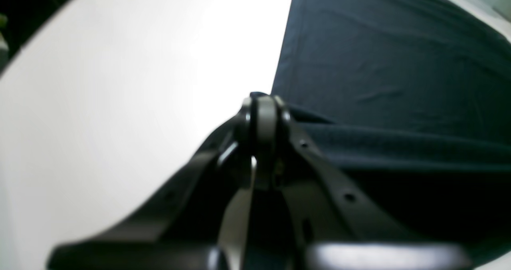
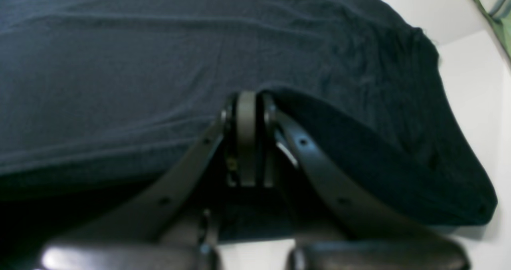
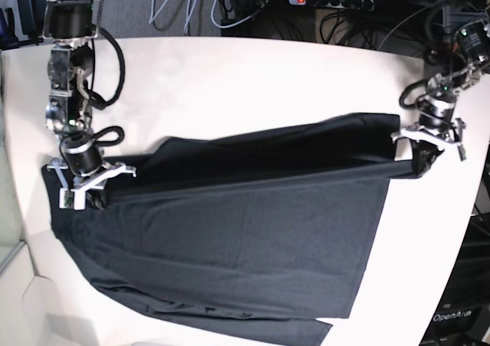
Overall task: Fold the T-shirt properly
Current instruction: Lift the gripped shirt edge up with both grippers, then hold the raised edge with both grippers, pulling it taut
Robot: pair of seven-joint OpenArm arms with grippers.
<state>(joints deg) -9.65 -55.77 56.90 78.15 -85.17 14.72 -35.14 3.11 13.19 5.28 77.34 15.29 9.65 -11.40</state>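
Note:
The dark charcoal T-shirt point(image 3: 245, 239) lies spread over the white table point(image 3: 230, 86), its upper edge drawn into a long taut fold between both arms. My left gripper point(image 3: 419, 162), on the right of the base view, is shut on the shirt's corner. In the left wrist view the closed left gripper point(image 1: 263, 102) pinches the cloth edge, and the T-shirt point(image 1: 391, 62) stretches away to the right. My right gripper point(image 3: 86, 197), on the base view's left, is shut on the opposite end. In the right wrist view a fold of the T-shirt point(image 2: 119, 70) hangs from the right gripper point(image 2: 247, 98).
Cables and a power strip point(image 3: 321, 0) run behind the table's far edge. The shirt's lower part reaches the near table edge point(image 3: 329, 334). The table's right edge point(image 3: 478, 208) passes close to my left arm.

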